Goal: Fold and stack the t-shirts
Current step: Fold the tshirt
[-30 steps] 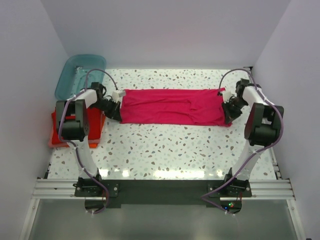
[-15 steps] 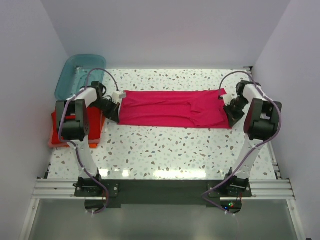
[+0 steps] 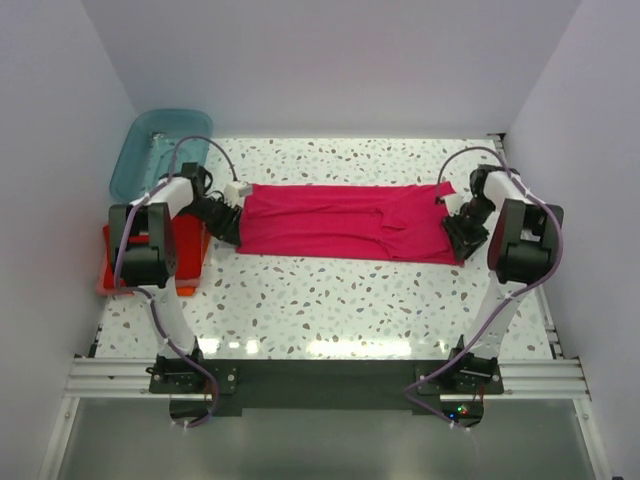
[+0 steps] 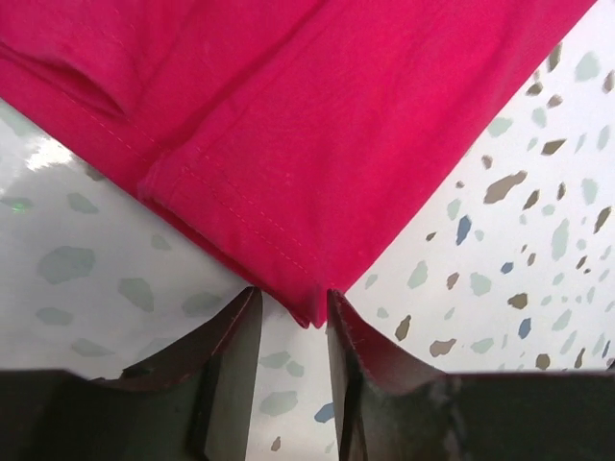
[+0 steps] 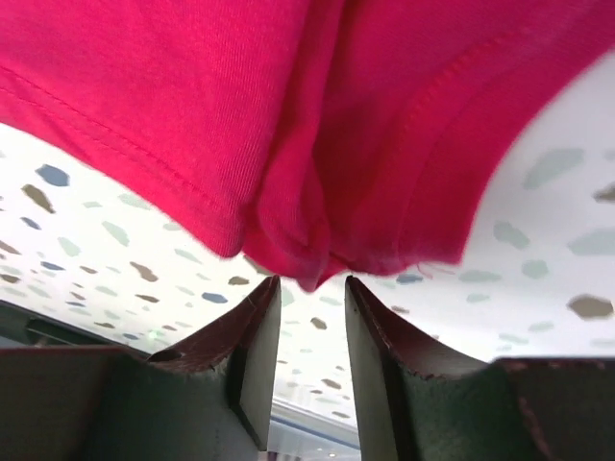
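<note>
The magenta t-shirt [image 3: 345, 220] is lying flat on the table [image 3: 330, 300] as a long band. Its long axis is running left to right across the far half, and you are working it from both ends at once. The left gripper [image 3: 226, 220] is sitting at the band's left end, by the near-left corner. The right gripper [image 3: 458, 232] is sitting at the right end, by the near-right corner. Neither arm is nearer overall: each is covering its own end, and the middle of the cloth is lying well apart from both.

In the left wrist view the hemmed corner is pointing straight at the left gripper [image 4: 293, 300], its tip dipping just into the gap between the fingers [image 4: 235, 351]. The jaws are standing parted, with bare table showing on either side of the tip, so nothing is being pinched. In the right wrist view the bunched, doubled corner is lying just beyond the right gripper [image 5: 312, 283]. Those jaws are spread too, and the cloth is barely reaching the gap.

So the shirt is extending away from each gripper toward the centre. As I'm judging it, the next fold is turning on that, since the two ends are facing each other along the long axis. The red and orange folded shirts [image 3: 118, 268] are lying at the left edge, beside the left arm and nearer than the teal tub [image 3: 150, 150], so the left arm is the one placed closer to the stack.
</note>
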### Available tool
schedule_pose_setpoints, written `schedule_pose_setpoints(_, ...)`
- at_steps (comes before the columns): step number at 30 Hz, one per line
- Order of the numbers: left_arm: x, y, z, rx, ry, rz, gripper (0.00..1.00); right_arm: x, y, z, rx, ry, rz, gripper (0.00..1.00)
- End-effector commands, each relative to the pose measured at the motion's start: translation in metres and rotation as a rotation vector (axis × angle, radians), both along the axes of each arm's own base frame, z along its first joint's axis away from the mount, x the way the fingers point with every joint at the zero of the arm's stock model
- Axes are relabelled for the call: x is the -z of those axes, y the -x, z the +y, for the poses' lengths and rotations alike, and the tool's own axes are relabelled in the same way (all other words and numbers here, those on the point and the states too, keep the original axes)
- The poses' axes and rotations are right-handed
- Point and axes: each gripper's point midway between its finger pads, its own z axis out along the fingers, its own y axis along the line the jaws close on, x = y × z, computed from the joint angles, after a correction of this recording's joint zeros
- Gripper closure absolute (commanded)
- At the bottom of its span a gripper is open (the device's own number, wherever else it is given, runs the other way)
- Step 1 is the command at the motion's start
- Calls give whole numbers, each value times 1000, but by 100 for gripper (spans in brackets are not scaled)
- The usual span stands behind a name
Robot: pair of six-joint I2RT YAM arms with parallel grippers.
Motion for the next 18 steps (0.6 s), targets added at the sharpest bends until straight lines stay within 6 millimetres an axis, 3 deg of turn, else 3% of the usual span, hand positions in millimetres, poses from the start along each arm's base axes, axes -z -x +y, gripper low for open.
schedule_pose_setpoints(1, -66, -43, -13, 10, 78, -246, 61, -52, -22, 0, 77, 18, -151, 60)
schedule_pose_setpoints(5, -121, -74, -30, 10, 120, -459, 55, -85, -31, 7, 128, -1, -273, 59)
schedule_pose_setpoints(8, -139, -80, -73, 69, 159, -544, 53, -97, -32, 20, 184, -61, -320, 57)
schedule_pose_setpoints(9, -141, -74, -104, 105, 194, -534, 53, -95, -28, 25, 199, -81, -308, 57)
schedule_pose_setpoints(11, -144, -77, -140, 139, 238, -569, 52, -86, -24, 33, 249, -124, -263, 58)
schedule_pose_setpoints(12, -142, -64, -174, 166, 276, -539, 51, -81, -24, 36, 262, -131, -248, 58)
schedule_pose_setpoints(14, -135, -61, -212, 198, 320, -535, 50, -70, -23, 41, 296, -158, -212, 59)
schedule_pose_setpoints(15, -134, -44, -245, 224, 357, -493, 50, -65, -25, 42, 310, -165, -210, 59)
schedule_pose_setpoints(17, -124, -32, -278, 253, 396, -452, 49, -53, -25, 42, 337, -157, -179, 59)
schedule_pose_setpoints(18, -122, -13, -302, 264, 431, -398, 49, -48, -29, 40, 347, -152, -182, 58)
